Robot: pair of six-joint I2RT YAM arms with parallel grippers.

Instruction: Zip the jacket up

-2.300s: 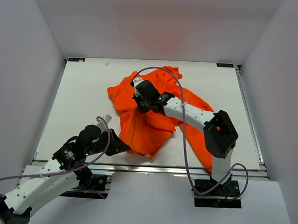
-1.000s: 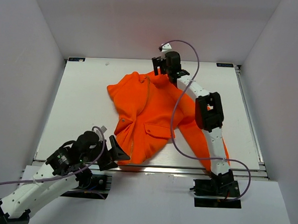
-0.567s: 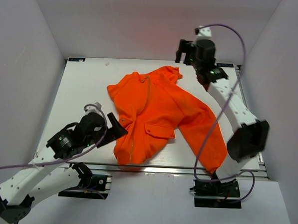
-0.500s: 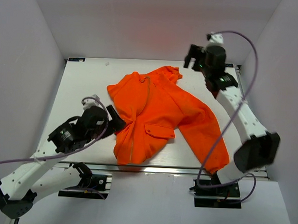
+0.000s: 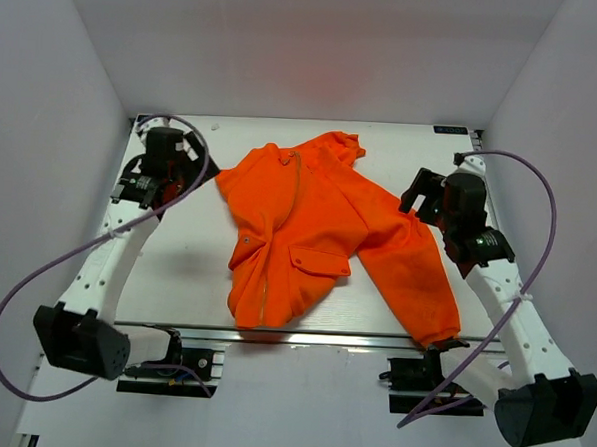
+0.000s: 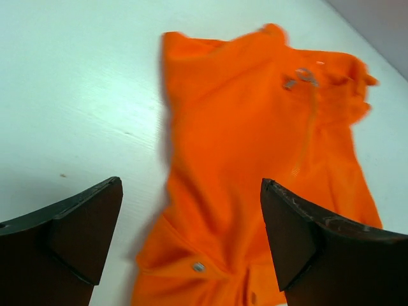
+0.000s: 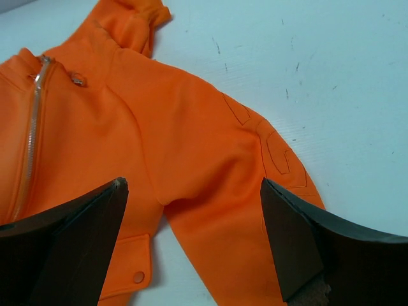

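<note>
Top external view: we see the jacket (image 5: 308, 224) lying flat in the middle of the table (image 5: 166, 267), collar toward 12 o'clock. Our left gripper (image 5: 192, 163) hovers at its 10 o'clock, our right gripper (image 5: 415, 195) at 3 o'clock, both spread wide, holding nothing

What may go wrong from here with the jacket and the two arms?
The left gripper and right gripper are open and hold nothing; pulling the zipper without pinning the soft jacket may just drag it. One sleeve ends at the near edge of the table and may slide off.
</note>
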